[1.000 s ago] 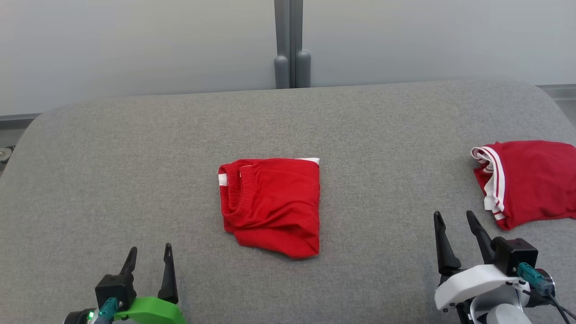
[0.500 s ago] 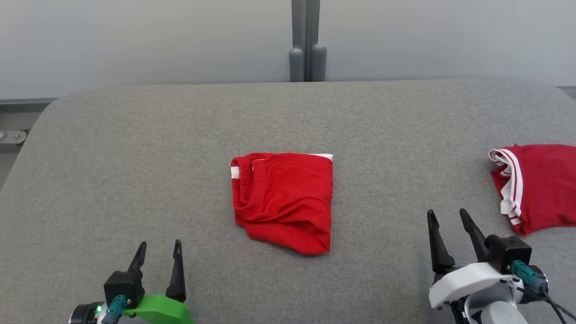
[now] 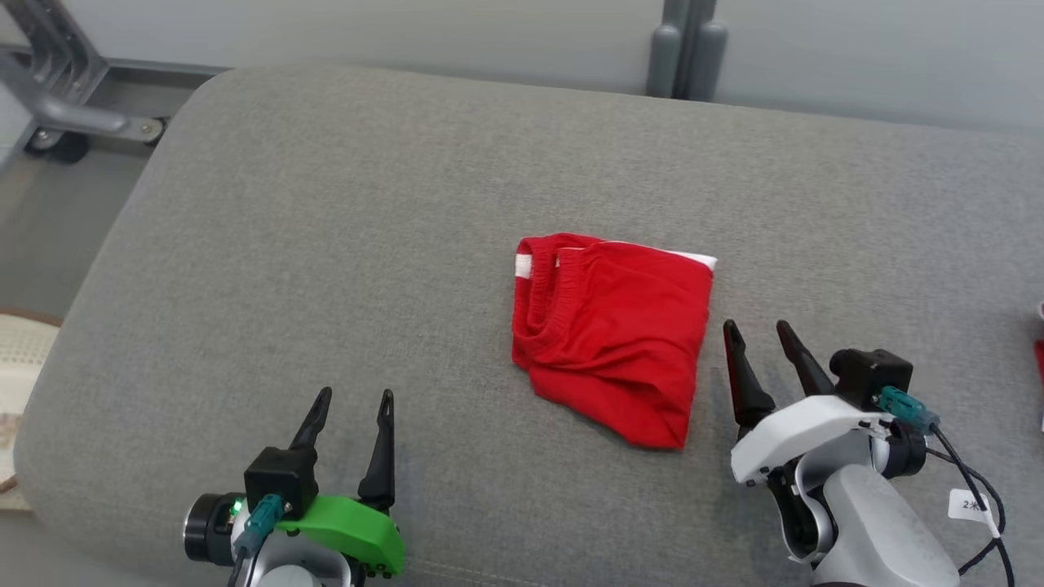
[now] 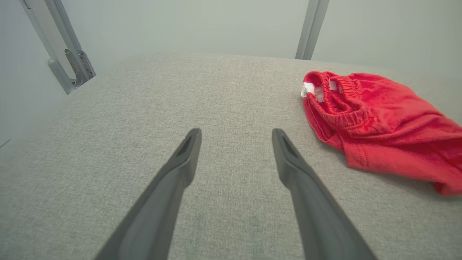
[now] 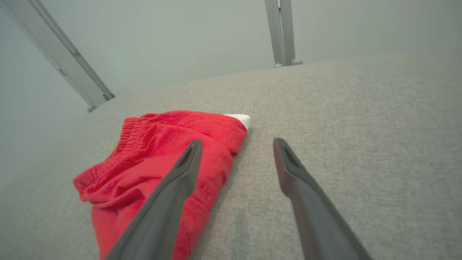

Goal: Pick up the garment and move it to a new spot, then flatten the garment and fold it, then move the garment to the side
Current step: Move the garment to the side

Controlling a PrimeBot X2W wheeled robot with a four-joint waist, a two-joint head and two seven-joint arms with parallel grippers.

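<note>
Garment (image 3: 620, 334) red with white trim; surface (image 3: 326, 244) heathered grey; edge sliver (image 3: 1041, 363) red, possibly another garment.

The head camera looks forward and down from high above the grey pad (image 3: 326, 244). The left wrist camera sits low and close over the pad, facing 12 o'clock, with the shorts (image 4: 379, 119) at 2. The right wrist camera, equally low, has them at 10. All three share the shorts and pad
</note>
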